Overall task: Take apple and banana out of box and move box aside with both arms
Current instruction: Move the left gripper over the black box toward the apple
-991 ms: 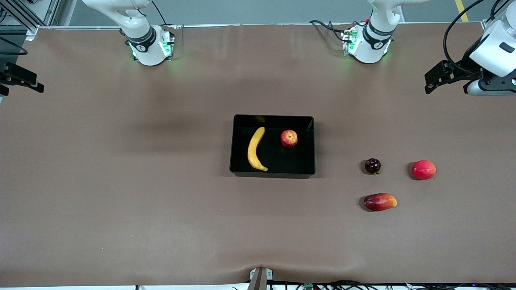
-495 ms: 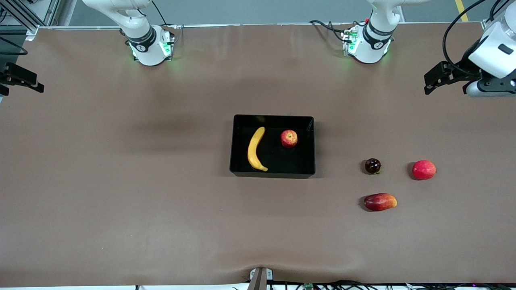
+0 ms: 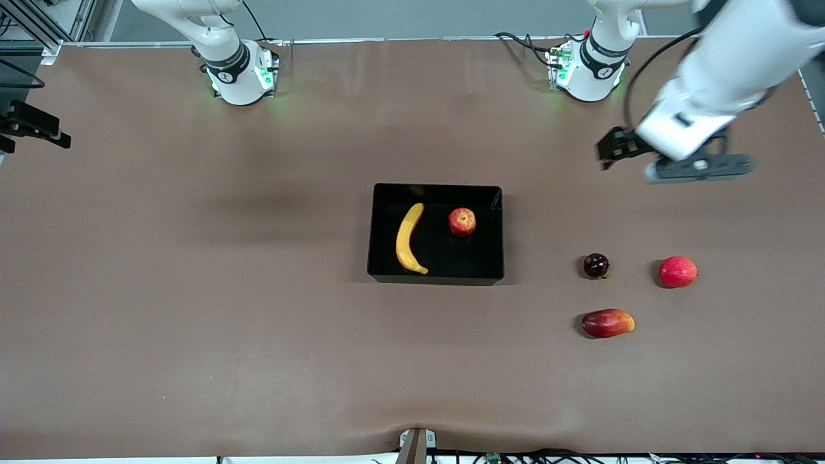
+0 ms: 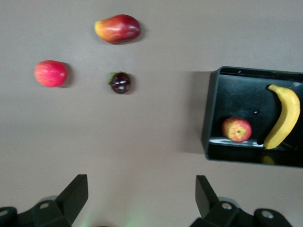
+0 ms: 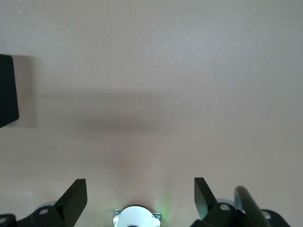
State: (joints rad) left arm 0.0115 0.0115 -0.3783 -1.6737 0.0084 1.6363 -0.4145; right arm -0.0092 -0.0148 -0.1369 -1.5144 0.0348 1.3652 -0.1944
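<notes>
The black box sits mid-table with the yellow banana and the small red apple lying apart inside it. In the left wrist view the box, banana and apple all show. My left gripper hangs open and empty over bare table between the box and the left arm's base; in the front view the left gripper is blurred. My right gripper is open and empty over the table at the right arm's end, where a corner of the box shows.
Three loose fruits lie toward the left arm's end: a dark round one, a red round one, and a red-yellow mango nearest the front camera. The right arm's base shows under its gripper.
The left arm has swung in from the table's end toward the middle and dropped lower in the front view. The right arm and all the fruits have stayed put.
</notes>
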